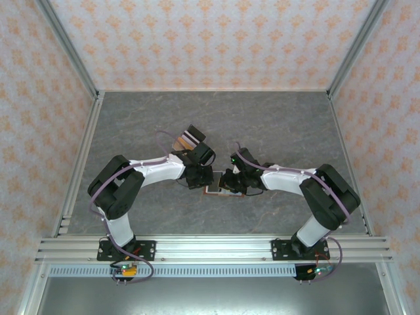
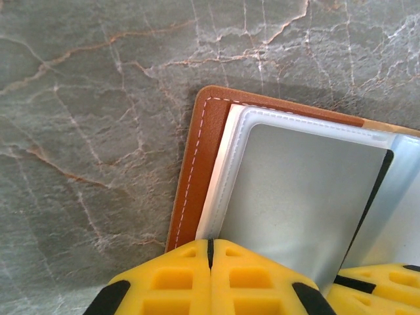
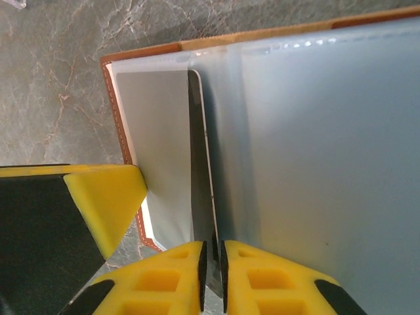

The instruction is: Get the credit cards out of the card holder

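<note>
Tan box [image 1: 184, 140] stands behind card holder [image 1: 220, 190]; far table [image 1: 282, 121] lies open.

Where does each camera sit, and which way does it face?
Top external: above and behind the arms, facing down on the table; both arms show, meeting at the card holder.
Left wrist: on the left arm, facing down on its brown corner; the shut left gripper shows below.
Right wrist: on the right arm, facing down on its open inside; the part-open right gripper has a thin leaf between its fingers.
Both wrist views share the card holder.

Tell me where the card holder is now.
In the top view, the card holder lies open on the table, directly between the left hand and right hand.
</note>
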